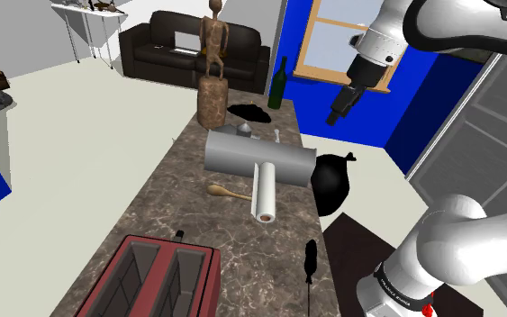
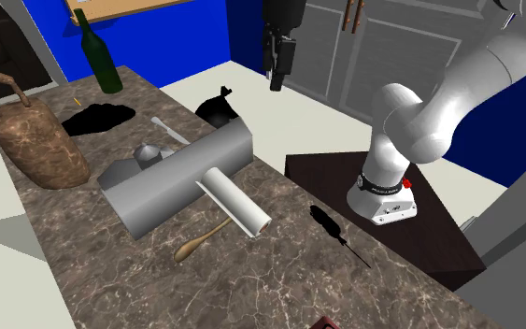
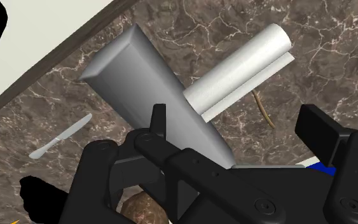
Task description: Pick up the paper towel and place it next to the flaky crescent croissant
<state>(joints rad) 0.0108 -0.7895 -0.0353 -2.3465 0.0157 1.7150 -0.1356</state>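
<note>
Well below our gripper, spread wide and empty, the paper towel lies flat, long axis sticking out from the grey box.

The counter is a long dark brown slab with pale marble veining. The floor around it is plain off-white. A dark sofa stands at the far end of the room, with a white thin-legged table beside it. The wall is saturated blue and carries 1 window in a light wooden frame. Grey panelled cabinet doors with 2 brown handles adjoin the blue wall. Lighting is even.
</note>
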